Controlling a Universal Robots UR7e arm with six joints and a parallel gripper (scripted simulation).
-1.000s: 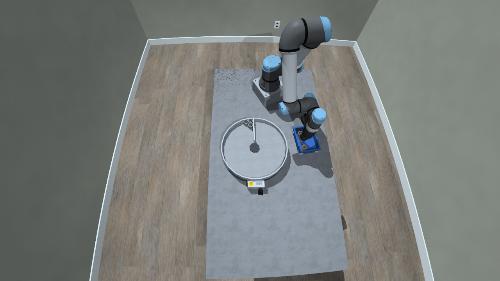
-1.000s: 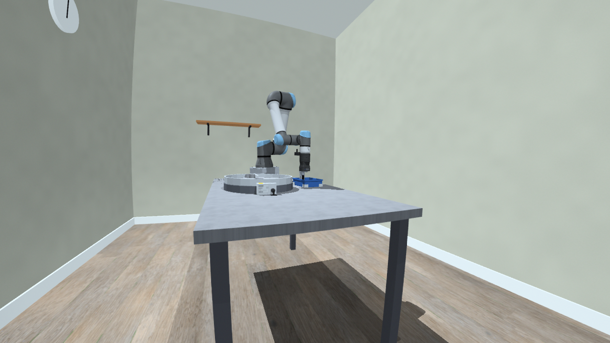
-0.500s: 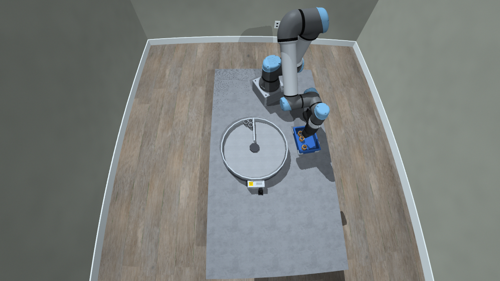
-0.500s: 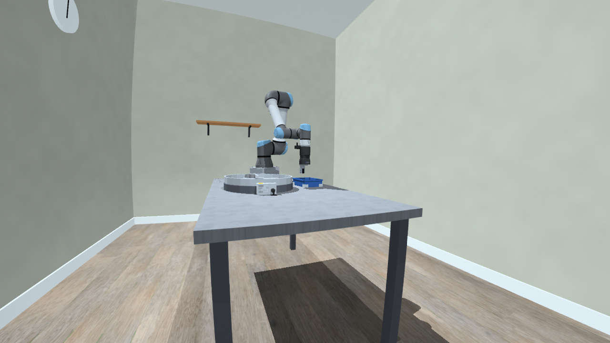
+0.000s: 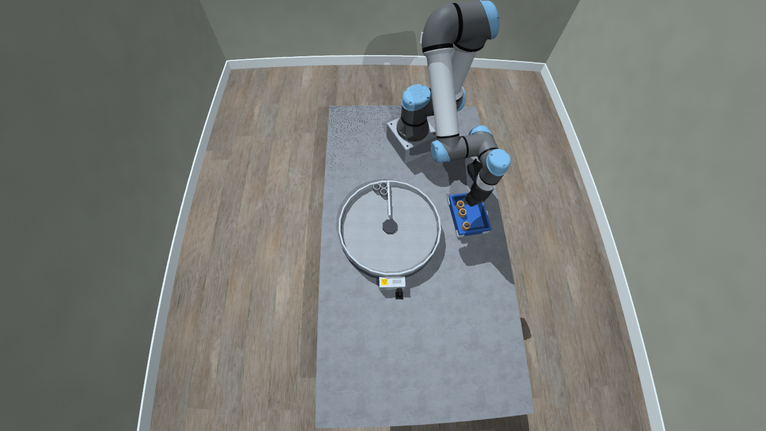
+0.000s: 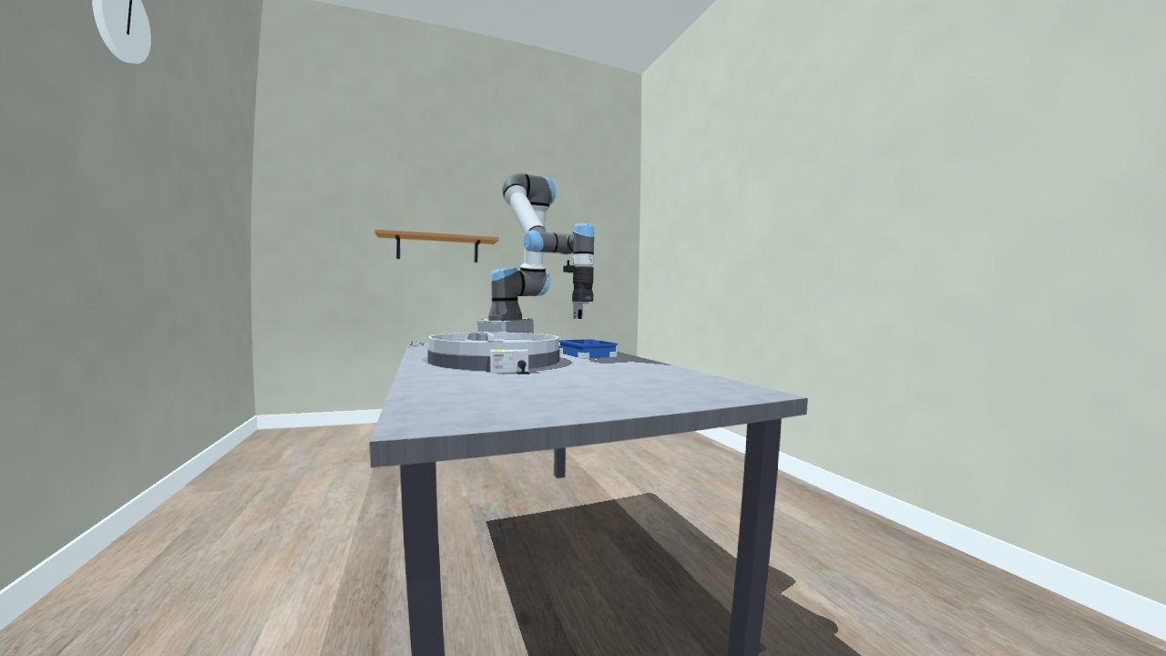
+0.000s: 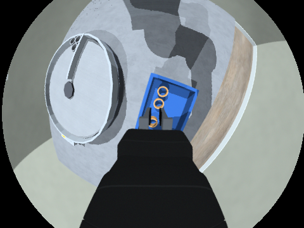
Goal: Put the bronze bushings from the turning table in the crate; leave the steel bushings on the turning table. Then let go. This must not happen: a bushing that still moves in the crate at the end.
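Three bronze bushings lie in the blue crate [image 5: 474, 230] [image 6: 588, 348] [image 7: 181, 105] at the table's right: one [image 5: 459, 203] [image 7: 153, 121] straight below my fingers, a second [image 5: 462, 212] [image 7: 159, 103] and a third [image 5: 465, 225] [image 7: 163, 91]. Three steel bushings [image 5: 380, 187] [image 7: 75, 42] stand together at the back rim of the turning table [image 5: 374, 249] [image 6: 465, 351] [image 7: 90, 97], next to its radial bar. My gripper [image 5: 471, 202] [image 6: 578, 316] [image 7: 155, 113] hangs well above the crate's back end, fingers partly open with nothing between them.
The arm's base [image 5: 409, 140] stands behind the crate. A control box [image 5: 392, 281] [image 6: 506, 359] sits at the turning table's front. The grey table [image 5: 418, 348] ends just right of the crate.
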